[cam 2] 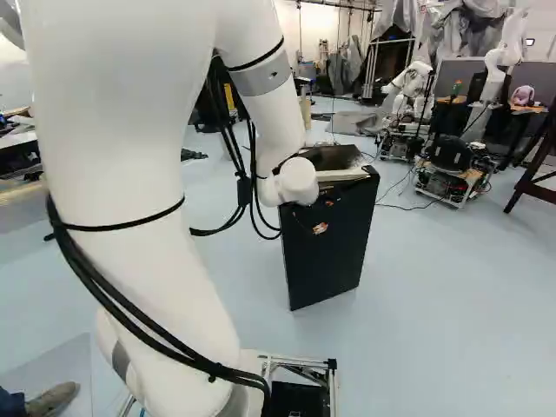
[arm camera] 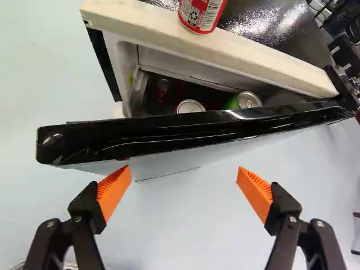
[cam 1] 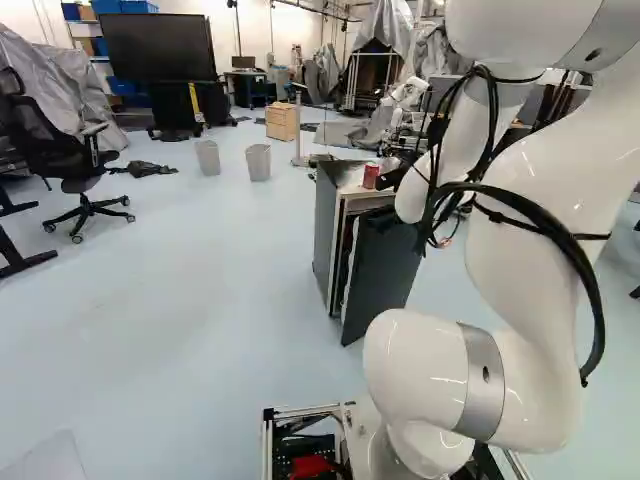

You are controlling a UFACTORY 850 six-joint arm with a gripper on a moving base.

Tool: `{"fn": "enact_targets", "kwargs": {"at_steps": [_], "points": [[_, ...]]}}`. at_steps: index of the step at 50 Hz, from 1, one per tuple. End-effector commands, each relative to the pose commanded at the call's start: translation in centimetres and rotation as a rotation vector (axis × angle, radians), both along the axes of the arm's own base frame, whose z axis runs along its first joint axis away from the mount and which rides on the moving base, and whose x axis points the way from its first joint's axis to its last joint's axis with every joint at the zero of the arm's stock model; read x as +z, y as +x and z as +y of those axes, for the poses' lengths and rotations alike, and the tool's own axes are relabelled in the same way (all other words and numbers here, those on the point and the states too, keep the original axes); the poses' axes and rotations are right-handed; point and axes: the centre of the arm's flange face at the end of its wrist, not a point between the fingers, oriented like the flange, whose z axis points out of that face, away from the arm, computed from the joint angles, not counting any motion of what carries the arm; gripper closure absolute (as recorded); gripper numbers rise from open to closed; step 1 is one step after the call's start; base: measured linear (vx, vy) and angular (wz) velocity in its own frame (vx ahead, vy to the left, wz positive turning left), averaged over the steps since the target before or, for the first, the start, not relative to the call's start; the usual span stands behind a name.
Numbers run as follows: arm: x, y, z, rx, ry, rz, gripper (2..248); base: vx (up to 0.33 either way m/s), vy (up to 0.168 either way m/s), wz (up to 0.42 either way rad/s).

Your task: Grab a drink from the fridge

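Claw (arm camera: 184,169) apart beside door (arm camera: 185,130), likely to widen its gap | cans (arm camera: 190,107) inside fridge (arm camera: 270,61) | red can (arm camera: 201,14) atop its front edge

Cannot see upper end of red can (arm camera: 201,12), cut off by wrist view's edge, nor sides of silver-lidded can (arm camera: 190,107), mostly hidden behind near door (arm camera: 197,135). Cannot identify dim, red-marked can (arm camera: 162,91) in shadow farther inside. Lose part of arm (cam 1: 530,180) past upper edges of both base views; cannot resolve tool end of another robot (cam 2: 502,59), far right, too small.
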Motion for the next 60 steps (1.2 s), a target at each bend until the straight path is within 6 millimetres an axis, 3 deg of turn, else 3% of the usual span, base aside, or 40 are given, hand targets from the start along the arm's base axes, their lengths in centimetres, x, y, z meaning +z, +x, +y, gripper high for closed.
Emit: {"fn": "enact_targets", "kwargs": {"at_steps": [60], "points": [[-0.2,5.5,2.5,0.092,-0.007,-0.018,3,0.000,0.000,0.000]]}}
